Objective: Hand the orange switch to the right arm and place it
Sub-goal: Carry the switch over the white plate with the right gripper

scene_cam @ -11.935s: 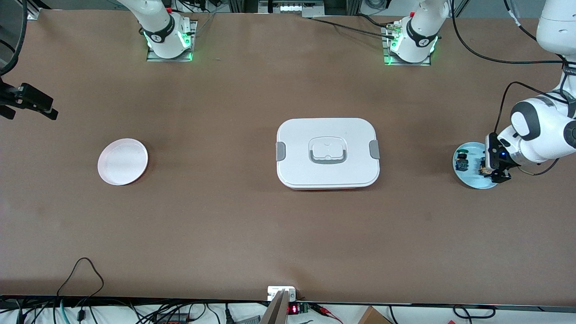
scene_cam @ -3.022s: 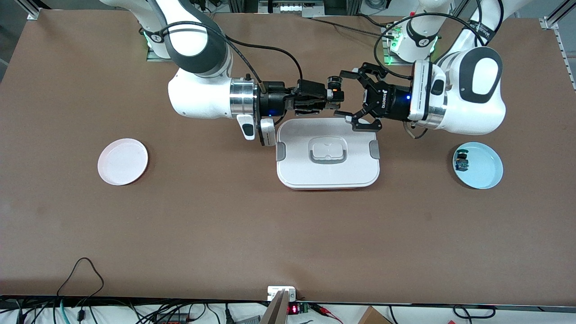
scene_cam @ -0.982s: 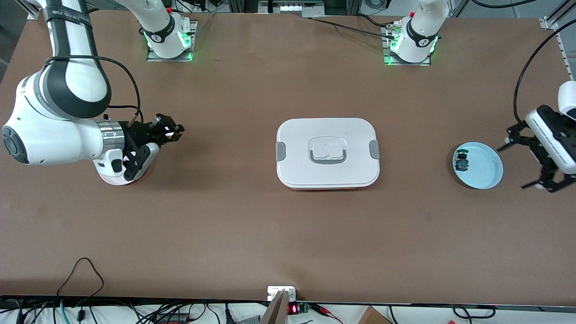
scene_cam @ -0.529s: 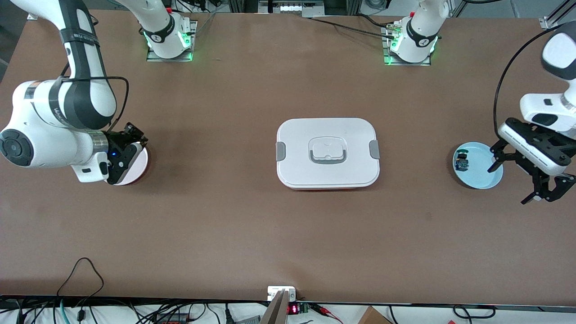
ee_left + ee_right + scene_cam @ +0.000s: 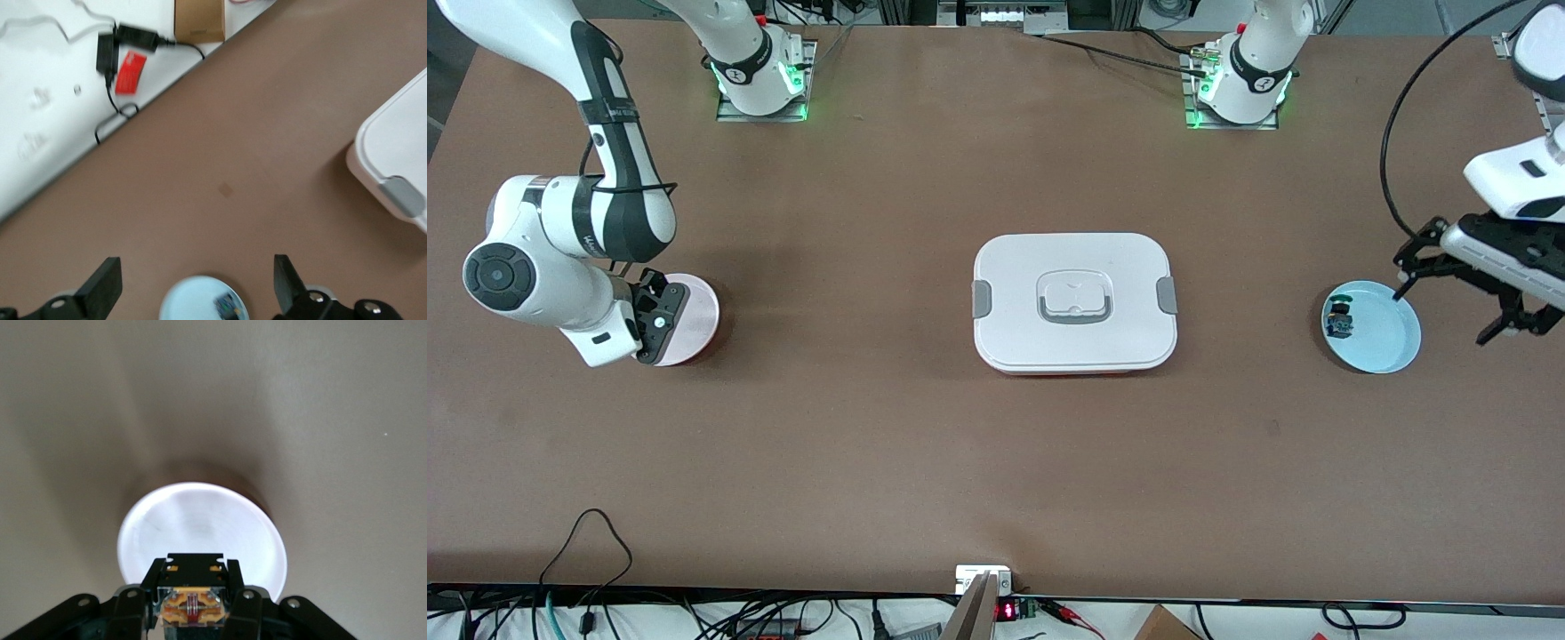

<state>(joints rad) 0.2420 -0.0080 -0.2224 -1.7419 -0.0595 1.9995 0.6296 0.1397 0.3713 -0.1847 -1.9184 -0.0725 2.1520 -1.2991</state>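
In the right wrist view my right gripper (image 5: 189, 599) is shut on the orange switch (image 5: 193, 608), whose orange block faces the camera. It hangs well above the pink plate (image 5: 200, 520). In the front view the right gripper (image 5: 656, 320) points down over the edge of that plate (image 5: 696, 307) nearest the right arm's end, and the switch is hidden there. My left gripper (image 5: 1440, 316) is open and empty in the air beside the light blue plate (image 5: 1385, 342). It also shows open in the left wrist view (image 5: 195, 280).
The blue plate (image 5: 193, 303) holds a black switch with a blue body (image 5: 1338, 320), also seen in the left wrist view (image 5: 230, 307). A white lidded box (image 5: 1074, 302) sits at the table's middle. Cables lie off the table's edge nearest the front camera.
The left gripper passed the orange switch to the right gripper over the white box. The right gripper carried it over the pink plate and tipped downward. The left gripper drew back open beside the blue plate.
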